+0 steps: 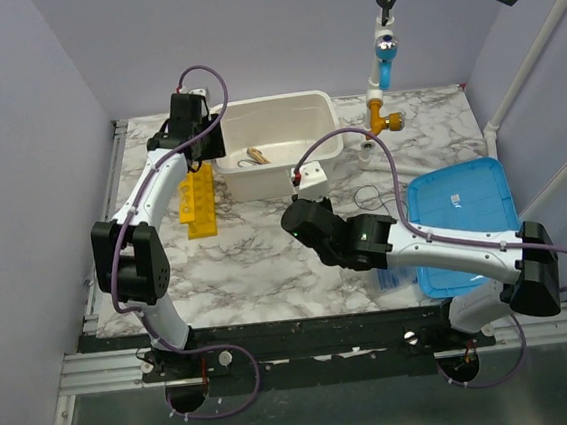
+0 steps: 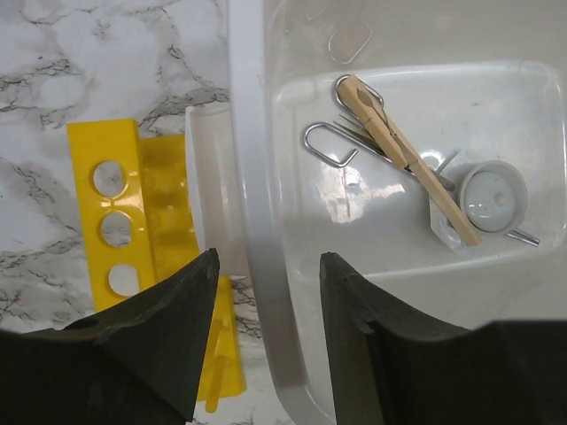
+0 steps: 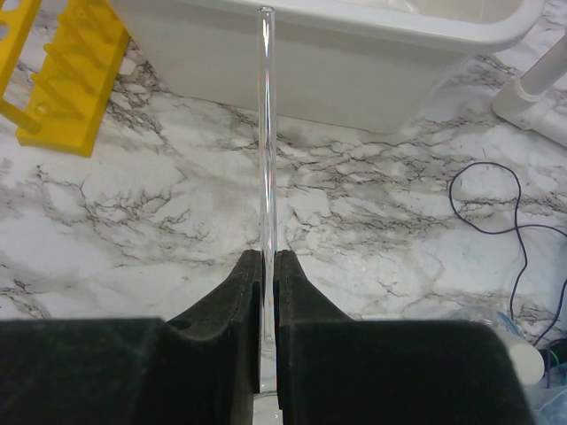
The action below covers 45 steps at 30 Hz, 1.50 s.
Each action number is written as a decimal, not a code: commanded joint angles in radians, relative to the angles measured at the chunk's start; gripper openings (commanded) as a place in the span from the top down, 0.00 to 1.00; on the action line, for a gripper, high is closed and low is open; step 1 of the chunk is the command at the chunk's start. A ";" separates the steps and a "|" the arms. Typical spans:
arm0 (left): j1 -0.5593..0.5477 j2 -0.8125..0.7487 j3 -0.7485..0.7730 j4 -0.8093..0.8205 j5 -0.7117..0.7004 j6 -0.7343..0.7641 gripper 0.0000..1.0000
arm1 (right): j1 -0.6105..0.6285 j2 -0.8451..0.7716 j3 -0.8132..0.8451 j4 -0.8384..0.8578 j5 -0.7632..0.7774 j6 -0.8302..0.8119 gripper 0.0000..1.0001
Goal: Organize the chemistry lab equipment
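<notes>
While the right jaws are pinching tight on the low end of the glass tube [image 3: 266,133], mid-frame and pointing at the white bin [image 3: 354,53], the left jaws are gaping, seemingly empty; light, slick, brittle glass is needing gentleness.

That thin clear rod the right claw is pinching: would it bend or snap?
The clear rod stands dead straight out of the right claw, so it is probably stiff. It looks like thin glass, so likely brittle and light. Being smooth and round, it might roll on the marble table.
</notes>
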 commanded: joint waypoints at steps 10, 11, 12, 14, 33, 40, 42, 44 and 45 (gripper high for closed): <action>-0.040 0.040 -0.006 -0.090 -0.005 0.020 0.75 | -0.007 -0.024 0.063 -0.004 -0.003 -0.043 0.99; -0.043 0.031 -0.014 -0.096 -0.006 0.019 0.79 | -0.010 -0.027 0.073 -0.004 -0.014 -0.051 0.99; -0.045 0.024 -0.021 -0.101 -0.008 0.019 0.83 | -0.015 -0.031 0.085 -0.004 -0.027 -0.058 0.99; -0.049 0.009 -0.030 -0.117 -0.008 0.019 0.90 | -0.023 -0.040 0.102 -0.001 -0.047 -0.072 0.99; -0.075 -0.345 -0.327 -0.177 0.080 -0.160 1.00 | -0.202 0.065 0.265 0.091 -0.273 -0.351 0.99; -0.083 -0.404 -0.375 -0.184 0.085 -0.166 0.71 | -0.284 0.152 0.310 0.114 -0.498 -0.522 0.99; -0.083 -0.410 -0.374 -0.188 0.094 -0.162 0.59 | -0.304 0.166 0.295 0.133 -0.578 -0.571 0.99; -0.083 -0.419 -0.373 -0.190 0.101 -0.160 0.49 | -0.319 0.184 0.288 0.135 -0.648 -0.609 0.99; -0.083 -0.425 -0.373 -0.189 0.103 -0.157 0.45 | -0.322 0.192 0.286 0.135 -0.672 -0.625 0.99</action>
